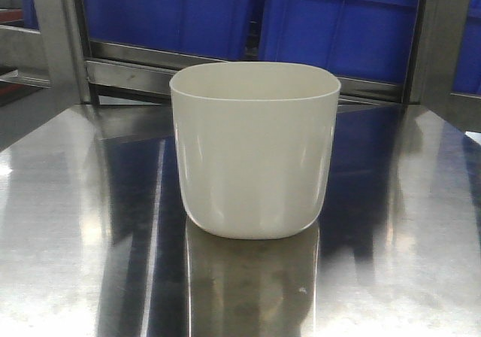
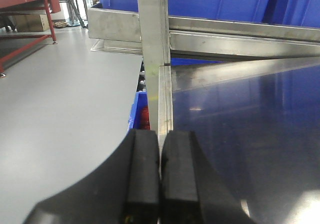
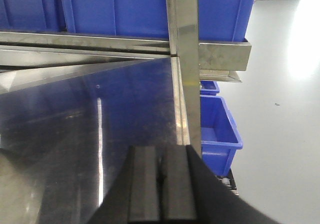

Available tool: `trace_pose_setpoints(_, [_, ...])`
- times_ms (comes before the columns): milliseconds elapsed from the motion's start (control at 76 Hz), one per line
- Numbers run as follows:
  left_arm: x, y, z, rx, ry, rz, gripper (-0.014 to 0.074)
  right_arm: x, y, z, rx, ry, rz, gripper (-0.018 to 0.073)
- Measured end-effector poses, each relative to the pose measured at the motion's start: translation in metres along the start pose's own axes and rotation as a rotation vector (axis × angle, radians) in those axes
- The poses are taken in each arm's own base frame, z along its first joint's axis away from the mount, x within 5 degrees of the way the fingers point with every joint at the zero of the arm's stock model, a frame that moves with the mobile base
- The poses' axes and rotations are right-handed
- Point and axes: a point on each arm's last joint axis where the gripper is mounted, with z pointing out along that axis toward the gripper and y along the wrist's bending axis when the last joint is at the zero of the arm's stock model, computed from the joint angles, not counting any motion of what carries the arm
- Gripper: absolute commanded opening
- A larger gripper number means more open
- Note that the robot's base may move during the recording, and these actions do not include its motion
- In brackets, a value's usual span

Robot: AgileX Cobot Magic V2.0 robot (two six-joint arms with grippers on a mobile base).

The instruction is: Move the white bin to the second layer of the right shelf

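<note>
1. My left pincer: the black pads are pressed flat together with nothing between them. The frame edge cuts off its lower body.
2. My right pincer: the pads are likewise pressed together and empty, and the base is cut off.
3. Each pincer sits at a side edge of the steel table. The mirror finish makes surface detail hard to read.
4. The white bin stands upright near the table's middle and shows in the front view only. Its inner floor is hidden behind the front wall.
5. Behind it, a steel rack rail runs beneath blue crates, which are cropped at the top. I cannot tell which shelf level this is.
</note>
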Motion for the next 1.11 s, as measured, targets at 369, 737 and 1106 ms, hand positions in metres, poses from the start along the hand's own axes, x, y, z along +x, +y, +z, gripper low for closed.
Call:
trace_pose_setpoints(369, [0.0000, 0.0000, 0.0000, 0.000, 0.000, 0.000, 0.0085, 0.0000, 0.0000, 0.0000, 0.000, 0.000, 0.000, 0.0055])
trace_pose_setpoints(737, [0.0000, 0.0000, 0.0000, 0.000, 0.000, 0.000, 0.0085, 0.0000, 0.0000, 0.0000, 0.000, 0.000, 0.000, 0.0055])
trace_pose_setpoints(1106, [0.0000, 0.0000, 0.0000, 0.000, 0.000, 0.000, 0.0085, 0.0000, -0.0001, 0.0000, 0.001, 0.000, -0.014, 0.0055])
